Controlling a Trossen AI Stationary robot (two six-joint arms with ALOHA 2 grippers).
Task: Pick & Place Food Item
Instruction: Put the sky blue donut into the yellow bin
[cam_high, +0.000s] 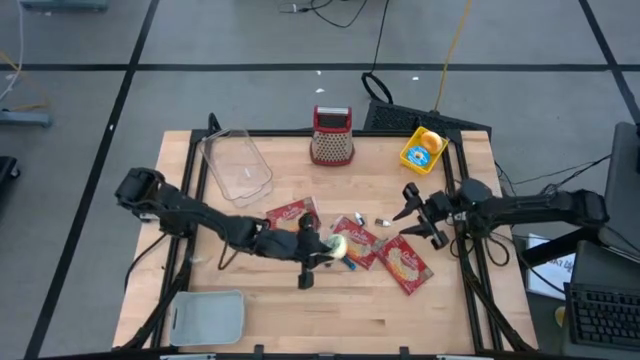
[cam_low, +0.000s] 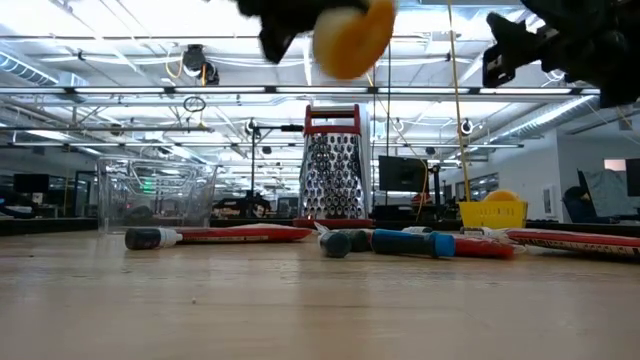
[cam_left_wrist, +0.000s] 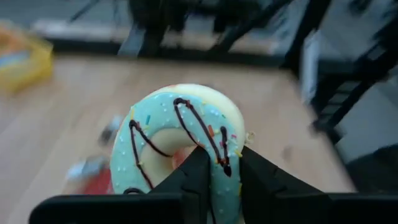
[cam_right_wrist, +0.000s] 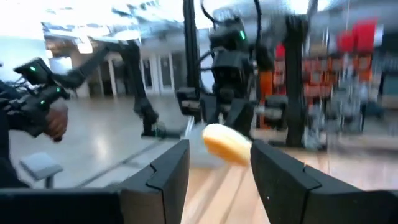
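Grater (cam_high: 332, 135), clear tub (cam_high: 236, 165), snack packets (cam_high: 405, 264) surround lifted donut (cam_left_wrist: 180, 140).

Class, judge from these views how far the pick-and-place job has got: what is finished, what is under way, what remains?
Done: the left end effector has gripped the frosted donut and holds it above the table, as the low view shows. In hand: carrying it. Left: setting it down; nothing shows in the clear container or grey tray. The right end effector hangs open over the right side.

A grater (cam_high: 332, 135) stands between a clear tub (cam_high: 236, 165) (left) and yellow bin (cam_high: 423, 150).
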